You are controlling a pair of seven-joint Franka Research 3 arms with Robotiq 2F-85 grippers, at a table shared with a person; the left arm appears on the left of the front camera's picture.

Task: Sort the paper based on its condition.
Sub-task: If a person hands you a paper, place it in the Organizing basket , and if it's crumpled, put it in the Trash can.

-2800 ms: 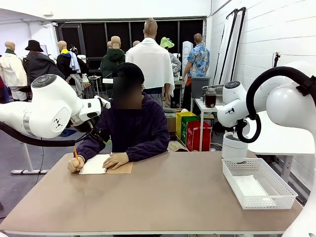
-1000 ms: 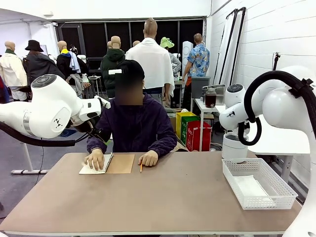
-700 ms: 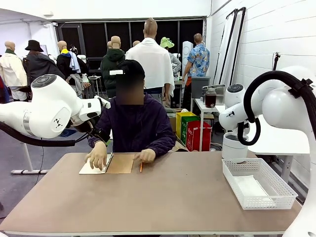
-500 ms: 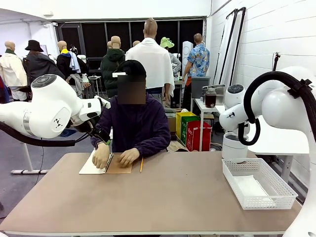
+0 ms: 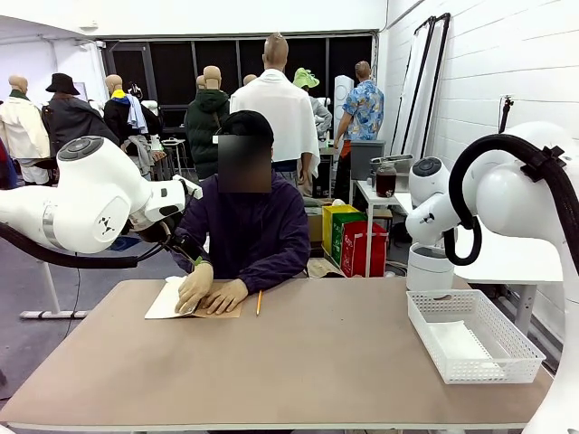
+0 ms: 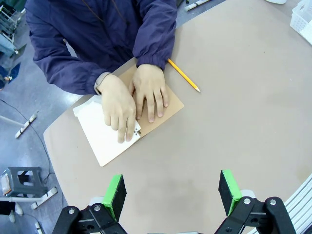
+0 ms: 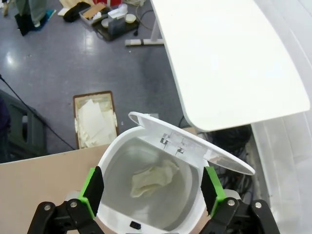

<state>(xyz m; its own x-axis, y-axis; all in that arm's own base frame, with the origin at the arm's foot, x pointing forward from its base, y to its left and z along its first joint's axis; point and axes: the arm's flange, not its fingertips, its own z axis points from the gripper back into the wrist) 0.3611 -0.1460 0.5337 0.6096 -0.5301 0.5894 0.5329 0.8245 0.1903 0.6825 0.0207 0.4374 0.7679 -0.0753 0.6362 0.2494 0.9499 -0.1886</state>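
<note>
A flat white sheet of paper (image 5: 455,342) lies in the white mesh basket (image 5: 507,336) at the table's right end. A crumpled paper (image 7: 151,179) sits inside the open white bin (image 7: 122,161), directly below my right gripper (image 7: 152,192), which is open and holds nothing. My left gripper (image 6: 171,192) hangs open high over the table. Beyond it, the person's hands (image 6: 134,97) press on a spiral notebook (image 6: 165,109) with a brown cover, its white page (image 6: 100,136) showing. The notebook (image 5: 167,303) lies at the table's far left.
A yellow pencil (image 6: 184,75) lies right of the notebook. The bin (image 5: 429,268) stands on the table behind the basket. A box of papers (image 7: 95,119) sits on the floor, next to a white side table (image 7: 224,58). The table's middle (image 5: 308,362) is bare.
The person stopped writing, laid the pencil on the table and brought both hands onto the notebook. The right arm shifted slightly; the left arm stayed still.
</note>
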